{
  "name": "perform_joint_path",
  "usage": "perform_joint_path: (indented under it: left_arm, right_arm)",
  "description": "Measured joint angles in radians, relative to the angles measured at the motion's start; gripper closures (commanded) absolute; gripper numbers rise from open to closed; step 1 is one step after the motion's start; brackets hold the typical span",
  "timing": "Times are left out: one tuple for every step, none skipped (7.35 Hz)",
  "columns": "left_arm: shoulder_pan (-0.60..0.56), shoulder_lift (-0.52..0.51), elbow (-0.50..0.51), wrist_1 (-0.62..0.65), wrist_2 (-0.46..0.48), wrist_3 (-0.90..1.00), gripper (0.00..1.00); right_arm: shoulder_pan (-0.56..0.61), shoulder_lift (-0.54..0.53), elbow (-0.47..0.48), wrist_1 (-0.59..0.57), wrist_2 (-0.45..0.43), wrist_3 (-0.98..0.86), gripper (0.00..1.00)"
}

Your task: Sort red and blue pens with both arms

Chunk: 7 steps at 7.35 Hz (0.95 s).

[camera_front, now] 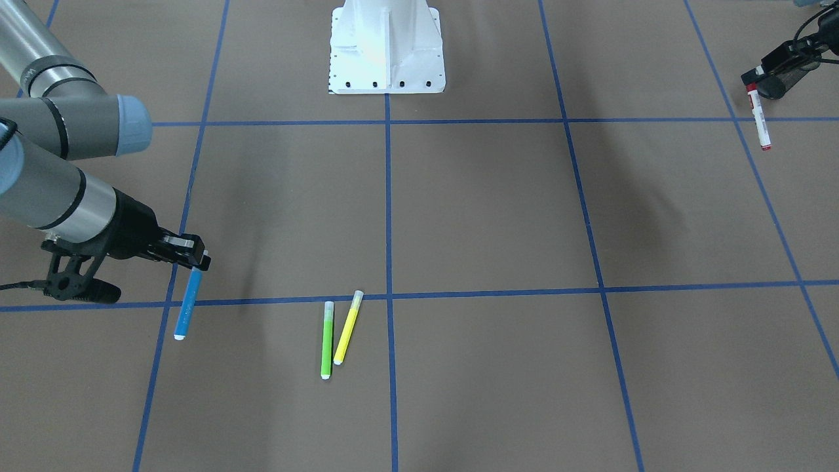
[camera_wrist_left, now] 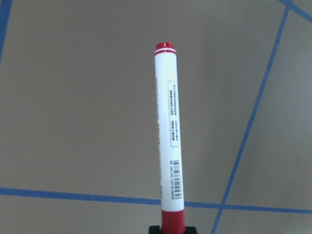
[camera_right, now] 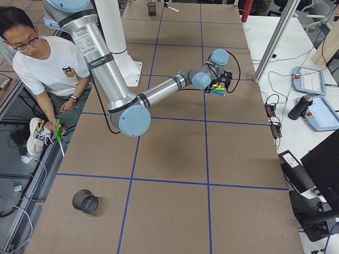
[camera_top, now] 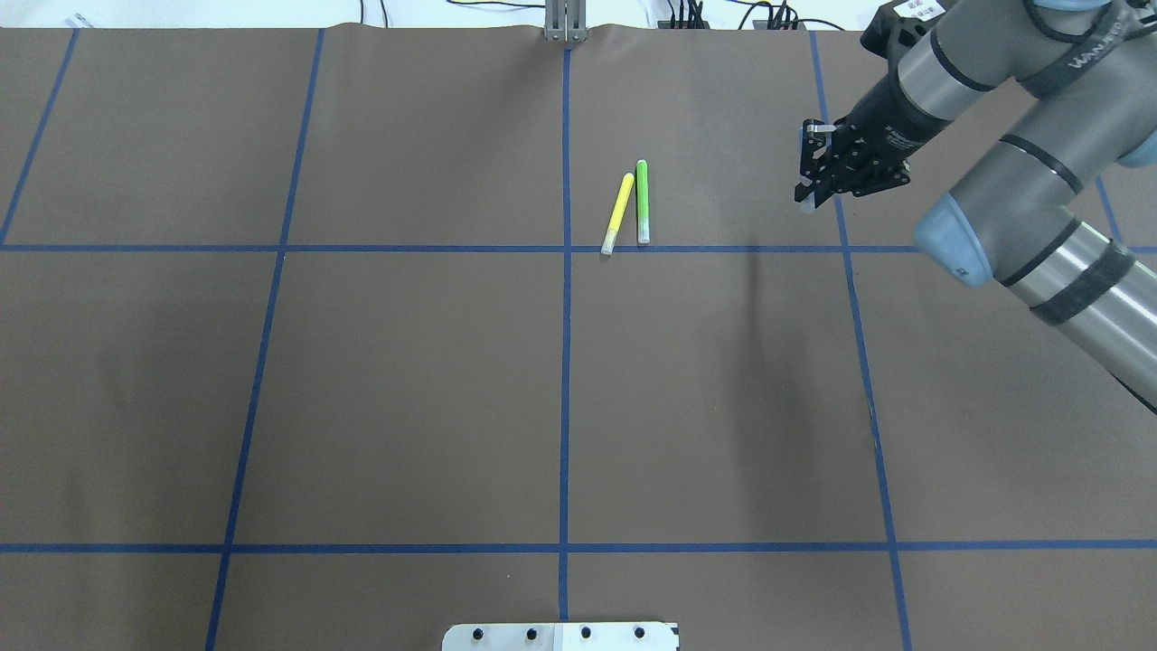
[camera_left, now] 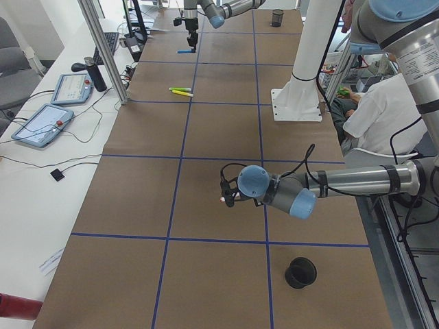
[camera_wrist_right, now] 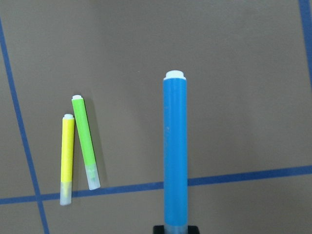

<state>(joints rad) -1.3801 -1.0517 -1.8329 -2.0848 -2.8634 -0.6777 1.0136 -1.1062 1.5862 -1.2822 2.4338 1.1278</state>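
The matt brown bench (camera_front: 485, 210), ruled into squares by blue tape, fills the frame. At the left edge my right hand (camera_front: 198, 261) pinches the blue pen (camera_front: 188, 303) at its cap end, the smooth round barrel jutting downward; whether its tip touches the bench I cannot tell. At the upper right my left hand (camera_front: 754, 82) pinches the red pen (camera_front: 759, 119) by its red cap. Both grips are short holds on slick cylindrical plastic, so I judge a pen could swivel, slip, or pull from its cap during a fast swing. The green marker (camera_front: 326, 341) and yellow marker (camera_front: 347, 326) lie side by side at lower centre.
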Motion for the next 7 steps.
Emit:
perform_joint_path:
  left_arm:
    - [-0.013,0.032,0.051,-0.001,-0.060,0.035,1.00]
    - [-0.021,0.054,0.086,-0.001,-0.094,0.055,1.00]
    - [-0.045,0.061,0.107,-0.002,-0.104,0.063,1.00]
    - [-0.101,0.049,0.115,-0.003,-0.081,0.068,1.00]
    - [-0.173,0.023,0.116,-0.003,-0.010,0.084,1.00]
    - [-0.228,0.003,0.117,-0.002,0.091,0.132,1.00]
    - [-0.251,-0.006,0.123,0.003,0.186,0.199,1.00]
  right_arm:
    - [0.005,-0.024,0.039,-0.011,0.008,0.001,1.00]
    - [0.009,-0.033,0.067,-0.025,0.011,0.001,1.00]
    - [0.013,-0.036,0.085,-0.035,0.010,0.001,1.00]
    - [0.015,-0.036,0.096,-0.039,0.007,0.001,1.00]
    - [0.015,-0.037,0.100,-0.041,0.004,0.002,1.00]
    - [0.016,-0.038,0.102,-0.041,0.003,0.002,1.00]
    - [0.016,-0.039,0.102,-0.042,0.002,0.002,1.00]
